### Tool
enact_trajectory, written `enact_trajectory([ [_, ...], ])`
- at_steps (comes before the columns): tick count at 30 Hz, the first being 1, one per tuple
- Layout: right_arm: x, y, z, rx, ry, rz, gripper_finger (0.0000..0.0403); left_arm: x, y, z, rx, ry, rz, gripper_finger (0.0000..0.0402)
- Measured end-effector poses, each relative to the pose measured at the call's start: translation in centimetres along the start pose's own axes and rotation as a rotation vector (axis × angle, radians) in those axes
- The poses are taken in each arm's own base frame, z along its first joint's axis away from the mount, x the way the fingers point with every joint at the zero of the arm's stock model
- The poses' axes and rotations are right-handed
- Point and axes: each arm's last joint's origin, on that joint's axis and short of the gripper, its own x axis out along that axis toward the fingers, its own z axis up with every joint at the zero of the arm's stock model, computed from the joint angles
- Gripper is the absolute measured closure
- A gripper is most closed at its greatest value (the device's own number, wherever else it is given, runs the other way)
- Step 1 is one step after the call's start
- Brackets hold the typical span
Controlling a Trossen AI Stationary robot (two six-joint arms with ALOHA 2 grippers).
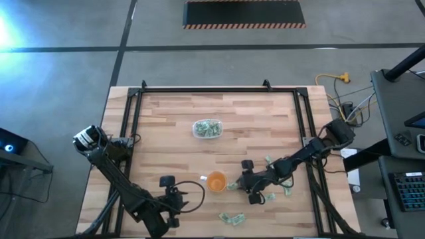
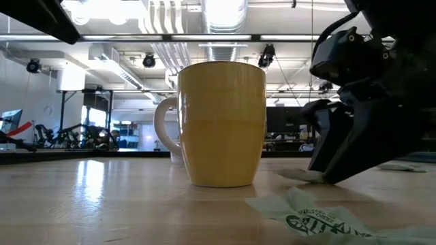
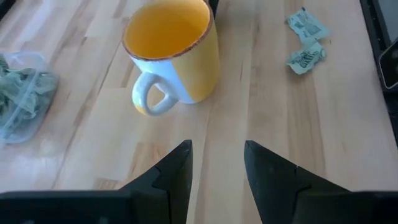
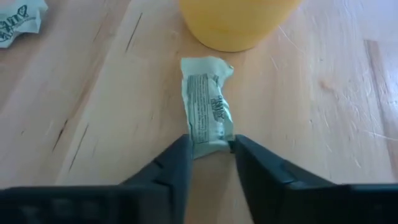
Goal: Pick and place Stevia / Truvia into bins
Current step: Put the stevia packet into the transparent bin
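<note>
Right gripper [image 4: 210, 149]: we see its fingers closing on the near end of one sachet [image 4: 208, 106], low on the table [image 1: 166, 126], because the flat paper gives no other purchase.
That sachet: lies flat at 3 o'clock of the cup [image 1: 216, 180], just beside it.
Loose sachets: we count a few at 3 to 5 o'clock of the cup.
Tub [image 1: 207, 129]: at 12 o'clock of the cup, well apart, already holding sachets.
Left gripper [image 3: 216, 163]: fingers parted, empty, waiting at 9 o'clock of the cup.
</note>
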Motion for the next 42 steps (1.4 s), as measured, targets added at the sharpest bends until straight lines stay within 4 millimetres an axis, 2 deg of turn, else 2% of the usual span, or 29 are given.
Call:
enact_trajectory([
  [7,0.0,-0.1,0.0,-0.036,0.002,-0.007,0.0386,0.2,0.1,-0.3,0.003,-0.007,0.014,0.0272],
  [13,-1.3,-0.9,0.4,-0.049,0.025,-0.101,0.0393,0.3,0.0,-0.4,-0.008,-0.015,0.006,0.0272],
  [17,-3.7,-2.3,1.0,-0.034,0.063,-0.229,0.0394,0.4,0.1,-0.6,-0.017,-0.011,0.009,0.0272],
  [20,-5.9,-3.5,2.2,-0.018,0.031,-0.346,0.0394,0.4,0.1,-0.7,-0.02,-0.009,0.011,0.0272],
  [25,-9.1,-6.6,4.7,-0.026,-0.106,-0.457,0.0394,0.6,0.3,-1.0,-0.012,-0.006,0.023,0.0272],
  [30,-10.7,-10.6,6.6,-0.029,-0.238,-0.462,0.0394,0.6,0.4,-0.9,-0.012,-0.037,0.051,0.0272],
  [36,-10.8,-15.6,8.0,-0.003,-0.309,-0.377,0.0394,0.6,0.4,-0.9,-0.015,-0.044,0.053,0.0272],
  [39,-10.0,-17.7,8.8,0.017,-0.305,-0.312,0.0394,0.6,0.2,-0.7,-0.036,-0.059,0.038,0.0272],
  [42,-8.3,-19.3,9.5,0.011,-0.277,-0.25,0.0394,0.6,-0.1,-0.5,-0.055,-0.077,0.019,0.0272],
])
